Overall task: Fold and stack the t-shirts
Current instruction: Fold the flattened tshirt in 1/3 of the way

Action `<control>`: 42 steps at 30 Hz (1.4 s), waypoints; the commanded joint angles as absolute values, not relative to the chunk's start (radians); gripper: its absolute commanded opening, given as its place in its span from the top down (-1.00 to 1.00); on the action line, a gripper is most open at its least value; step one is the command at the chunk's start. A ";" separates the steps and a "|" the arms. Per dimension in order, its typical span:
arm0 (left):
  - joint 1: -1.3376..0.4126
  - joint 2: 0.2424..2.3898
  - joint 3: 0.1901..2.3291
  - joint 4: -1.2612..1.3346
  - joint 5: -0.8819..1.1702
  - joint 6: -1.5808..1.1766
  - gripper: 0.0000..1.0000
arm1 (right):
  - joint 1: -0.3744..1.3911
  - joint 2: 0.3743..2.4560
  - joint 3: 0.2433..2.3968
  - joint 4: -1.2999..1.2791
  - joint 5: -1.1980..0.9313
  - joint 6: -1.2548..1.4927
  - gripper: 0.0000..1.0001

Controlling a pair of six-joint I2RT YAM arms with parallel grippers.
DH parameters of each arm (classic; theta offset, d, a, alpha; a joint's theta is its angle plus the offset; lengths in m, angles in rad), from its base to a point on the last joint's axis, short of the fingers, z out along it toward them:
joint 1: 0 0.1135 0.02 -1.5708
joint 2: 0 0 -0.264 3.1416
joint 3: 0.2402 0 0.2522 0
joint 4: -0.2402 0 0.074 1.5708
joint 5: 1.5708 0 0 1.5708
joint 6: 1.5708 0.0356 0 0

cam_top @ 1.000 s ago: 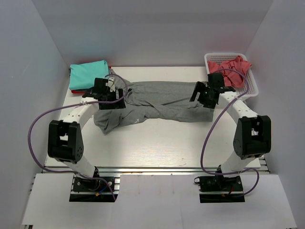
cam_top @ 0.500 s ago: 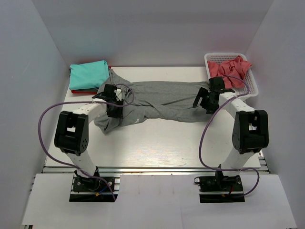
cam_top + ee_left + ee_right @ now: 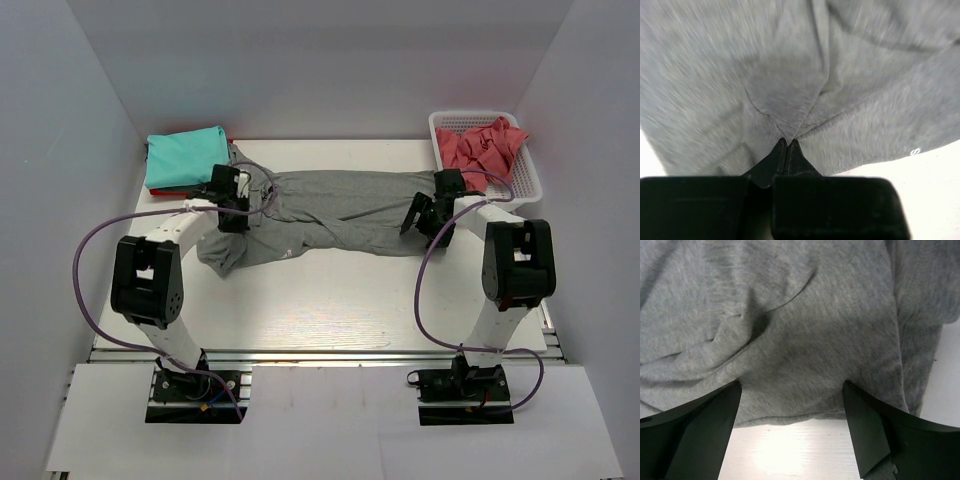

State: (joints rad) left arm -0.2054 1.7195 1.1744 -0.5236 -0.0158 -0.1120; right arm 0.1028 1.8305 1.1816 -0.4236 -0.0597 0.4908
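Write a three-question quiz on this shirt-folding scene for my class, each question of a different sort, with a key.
1. True or false: the left gripper is shut on a pinch of the grey t-shirt.
2. Where does the coral-pink t-shirt lie? A) in the white basket; B) on the floor; C) draped over an arm.
3. Fill the gap: the right gripper has its jaws ____ over the near edge of the grey t-shirt.
Key: 1 true; 2 A; 3 open.
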 commanded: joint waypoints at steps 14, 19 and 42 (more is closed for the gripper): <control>-0.074 1.787 1.387 -0.547 0.023 0.133 -0.23 | 0.057 1.913 1.246 -0.514 -0.026 0.515 -0.66; -0.051 1.805 1.425 -0.611 0.041 0.083 -0.80 | 0.051 1.916 1.258 -0.514 -0.029 0.506 -0.63; -0.116 1.552 1.060 -0.537 0.086 -0.017 -0.49 | 0.054 1.898 1.253 -0.512 -0.064 0.483 -0.63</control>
